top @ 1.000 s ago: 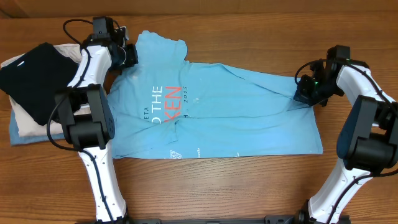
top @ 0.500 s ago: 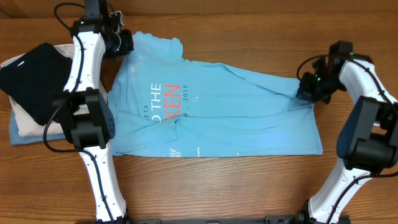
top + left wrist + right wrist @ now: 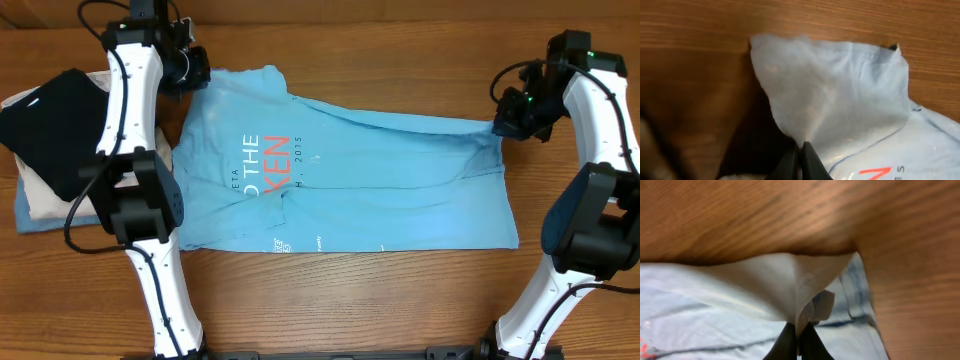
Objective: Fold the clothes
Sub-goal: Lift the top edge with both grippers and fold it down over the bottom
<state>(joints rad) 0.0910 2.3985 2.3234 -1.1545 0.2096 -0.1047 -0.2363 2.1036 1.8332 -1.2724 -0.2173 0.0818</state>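
Observation:
The light sky-blue T-shirt (image 3: 350,185) with white and orange-red lettering lies spread across the wooden table, held between both arms. My left gripper (image 3: 196,74) is shut on its far left corner; in the left wrist view the black fingertips (image 3: 802,152) pinch the lifted cloth (image 3: 835,95). My right gripper (image 3: 503,123) is shut on its far right corner; in the right wrist view the fingertips (image 3: 797,335) clamp a raised fold of the shirt (image 3: 740,295). The far edge hangs slack and uneven between the two grippers.
A black folded garment (image 3: 55,125) lies on a cream folded garment (image 3: 45,195) at the left edge of the wooden table (image 3: 380,40), over a blue cloth (image 3: 40,222). The arm bases stand at the front left and front right.
Both grippers have moved toward the far edge of the table and further apart, pulling the shirt's far edge straighter. Both stayed shut on the cloth.

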